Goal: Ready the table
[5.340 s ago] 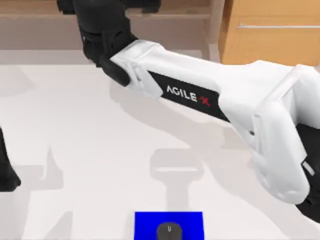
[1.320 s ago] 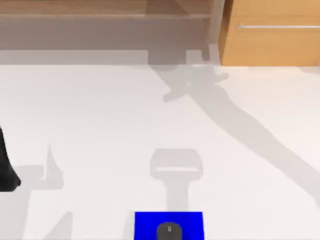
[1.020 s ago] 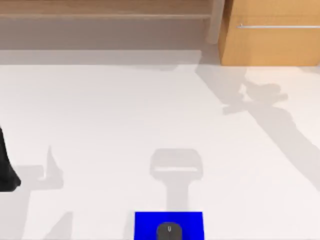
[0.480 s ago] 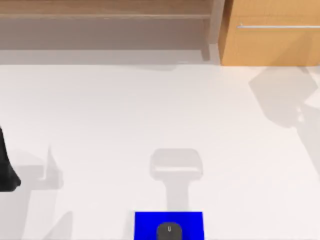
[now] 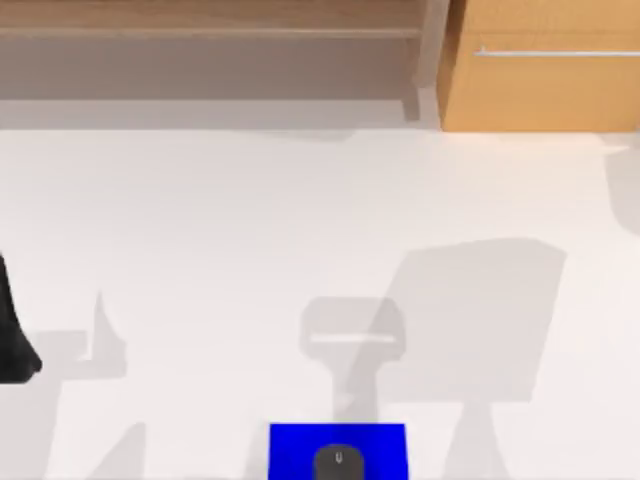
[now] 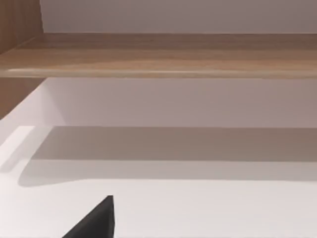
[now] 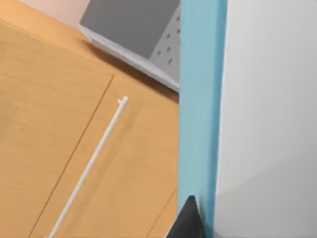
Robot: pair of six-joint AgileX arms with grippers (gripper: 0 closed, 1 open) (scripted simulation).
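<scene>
A: Well, how far along are you?

B: Your bench (image 5: 200,220) stretches bare and white before the wooden shelf (image 5: 200,20) and drawer cabinet (image 5: 545,70); a blue mat (image 5: 290,448) carrying a dark mouse (image 5: 338,461) sits at its near edge.

A: And each end effector?

B: Whether either is open or closed, you cannot tell. What's left looks unclear.

The top view looks straight down from high above the table (image 5: 200,220), taking in its far edge, the brown shelf (image 5: 210,30) and the drawer cabinet (image 5: 545,85) at the far right corner. The left wrist view sits low over the tabletop, facing level toward the same shelf (image 6: 163,54). The right wrist view is tilted, close to the cabinet front (image 7: 64,148) and its bar handle (image 7: 89,166).
</scene>
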